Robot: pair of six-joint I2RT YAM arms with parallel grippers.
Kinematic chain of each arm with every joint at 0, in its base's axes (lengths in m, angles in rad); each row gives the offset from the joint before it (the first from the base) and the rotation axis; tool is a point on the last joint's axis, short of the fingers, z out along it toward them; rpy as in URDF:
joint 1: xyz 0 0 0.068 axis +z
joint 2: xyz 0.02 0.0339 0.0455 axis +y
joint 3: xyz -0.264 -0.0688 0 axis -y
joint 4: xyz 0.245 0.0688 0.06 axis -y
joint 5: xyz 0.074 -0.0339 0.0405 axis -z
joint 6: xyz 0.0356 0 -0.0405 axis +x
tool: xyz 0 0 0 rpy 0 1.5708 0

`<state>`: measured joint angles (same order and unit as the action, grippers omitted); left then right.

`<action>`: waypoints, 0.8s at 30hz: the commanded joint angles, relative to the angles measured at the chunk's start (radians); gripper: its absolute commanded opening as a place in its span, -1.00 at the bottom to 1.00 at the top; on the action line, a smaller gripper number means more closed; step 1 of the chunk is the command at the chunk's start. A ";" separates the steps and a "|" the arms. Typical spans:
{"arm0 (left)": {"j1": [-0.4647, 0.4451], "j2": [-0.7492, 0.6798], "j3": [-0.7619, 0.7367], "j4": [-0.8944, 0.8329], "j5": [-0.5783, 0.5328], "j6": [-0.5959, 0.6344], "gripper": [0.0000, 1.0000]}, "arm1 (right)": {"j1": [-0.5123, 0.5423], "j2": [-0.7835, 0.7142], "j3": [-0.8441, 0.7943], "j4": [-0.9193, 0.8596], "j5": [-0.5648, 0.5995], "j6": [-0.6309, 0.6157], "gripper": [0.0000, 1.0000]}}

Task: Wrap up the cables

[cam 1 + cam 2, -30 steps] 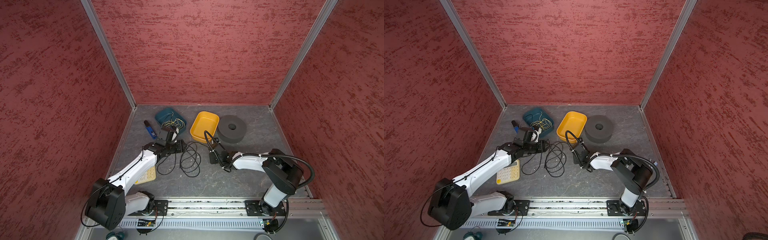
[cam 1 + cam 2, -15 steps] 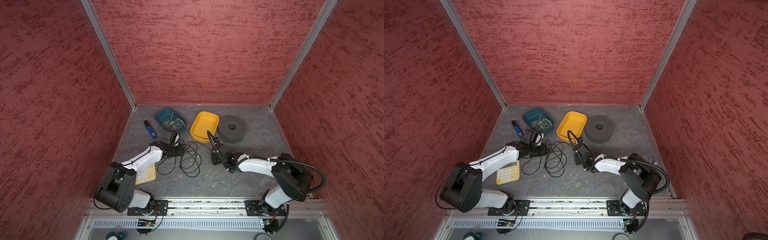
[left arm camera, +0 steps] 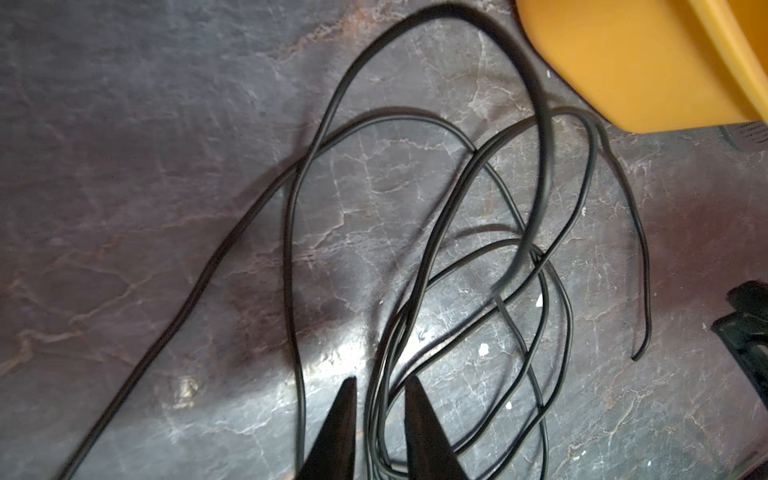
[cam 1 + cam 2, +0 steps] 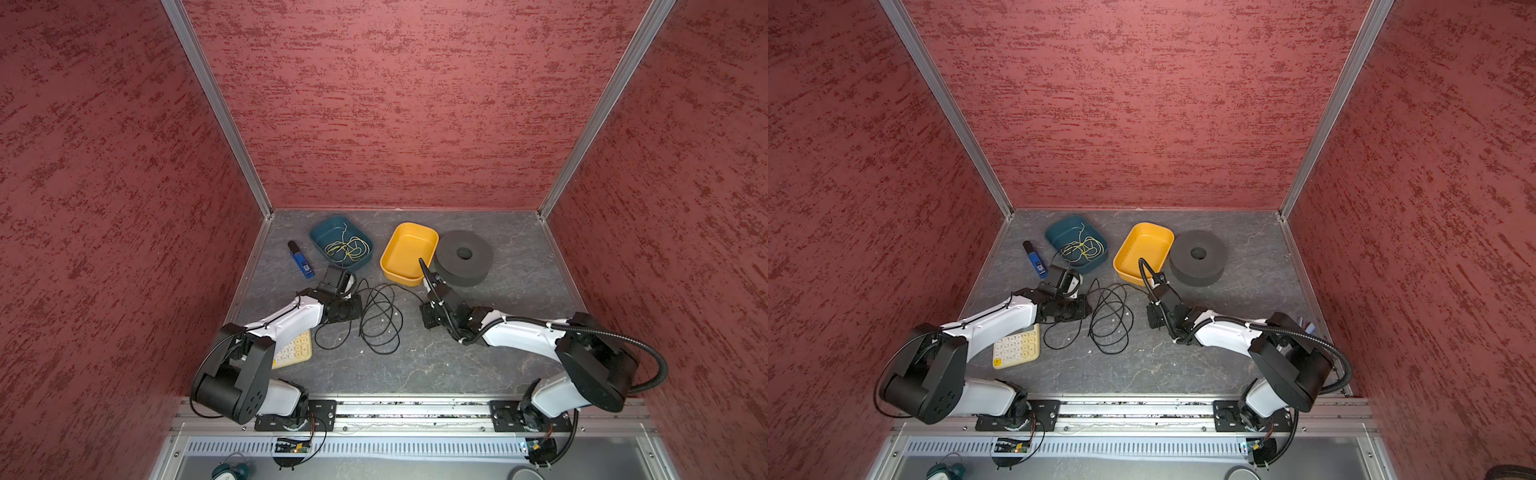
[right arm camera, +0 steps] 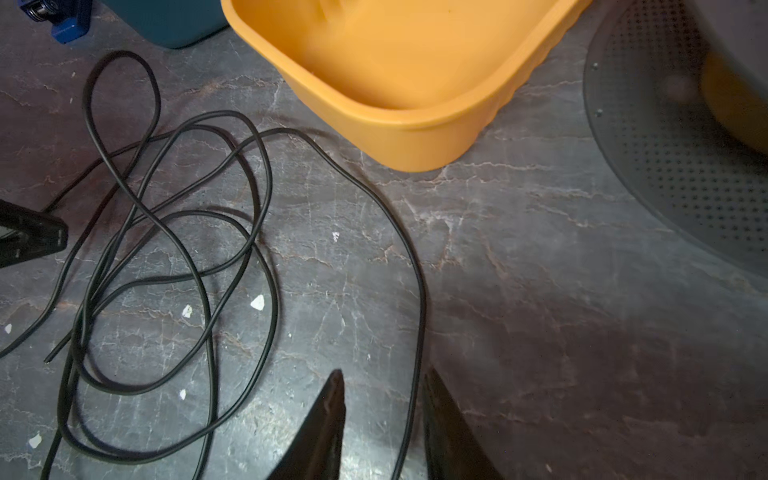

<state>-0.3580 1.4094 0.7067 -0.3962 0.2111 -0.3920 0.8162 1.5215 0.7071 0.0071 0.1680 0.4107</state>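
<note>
The black cable (image 4: 360, 328) lies in loose overlapping loops on the grey floor between both arms, as both top views show. My left gripper (image 4: 358, 306) sits low at the coil's left edge. In the left wrist view the left gripper (image 3: 380, 382) stands narrowly open, astride several cable (image 3: 289, 257) strands, with floor showing on either side of them. My right gripper (image 4: 428, 312) is at the coil's right, in front of the yellow tray. In the right wrist view the right gripper (image 5: 384, 374) is open, and one cable (image 5: 422, 291) strand runs loose between its fingers.
The yellow tray (image 4: 399, 279) stands just behind the right gripper, with a black foam ring (image 4: 478, 266) to its right. A teal tray (image 4: 320, 237) holding thin yellow-green wire and a blue marker-like thing (image 4: 301, 259) sit behind the left gripper. A cream calculator (image 4: 293, 353) lies under the left arm.
The right gripper has opened off the strand it was shut on. The left arm has folded lower toward the floor, and its jaws have narrowed round the strands at the coil's left edge.
</note>
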 commanded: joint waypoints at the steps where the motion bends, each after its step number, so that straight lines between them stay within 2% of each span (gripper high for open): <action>1: 0.001 0.037 -0.007 0.034 0.023 0.018 -0.52 | 0.000 -0.007 -0.005 0.031 -0.016 -0.003 -0.33; 21: -0.027 0.137 0.003 0.101 0.037 0.000 -0.63 | 0.000 0.037 0.009 0.039 -0.050 0.004 -0.33; 24: -0.029 0.132 -0.001 0.100 0.032 -0.002 -0.72 | 0.000 0.037 0.010 0.037 -0.049 0.002 -0.33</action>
<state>-0.3820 1.5326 0.7059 -0.2989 0.2455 -0.3923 0.8162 1.5543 0.7059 0.0177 0.1333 0.4110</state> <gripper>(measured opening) 0.150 0.333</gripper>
